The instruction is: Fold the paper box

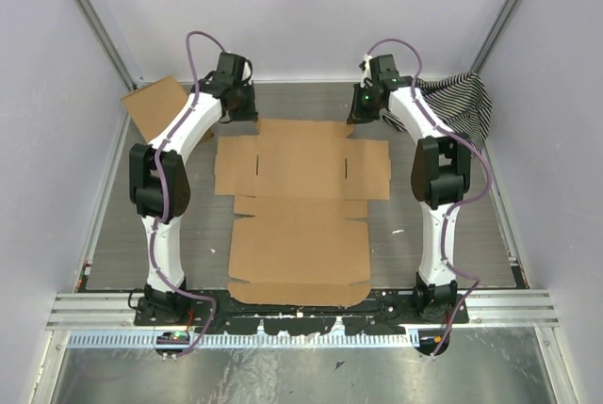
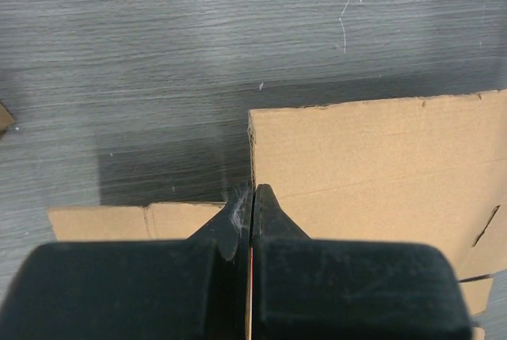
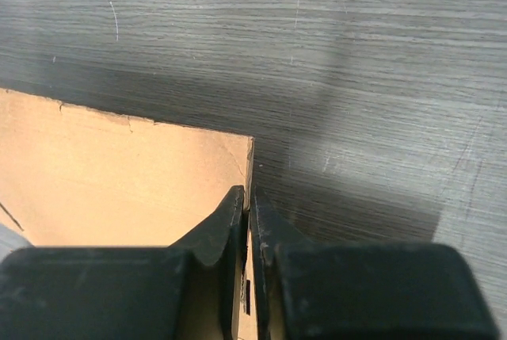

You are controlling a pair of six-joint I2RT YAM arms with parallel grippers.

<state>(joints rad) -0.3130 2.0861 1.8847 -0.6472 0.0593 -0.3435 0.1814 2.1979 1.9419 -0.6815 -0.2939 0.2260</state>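
Left end effector (image 2: 252,191) and right end effector (image 3: 247,194) pinch the paper box (image 1: 300,249) at its far corners. I judge it light, stiff between creases.

Paper box (image 1: 300,211) central on table (image 1: 396,253); cardboard rectangle (image 1: 155,103) back-left, cloth (image 1: 466,103) back-right.

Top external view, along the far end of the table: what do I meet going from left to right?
smaller cardboard rectangle → left tool → far panel of the paper box → right tool → striped cloth
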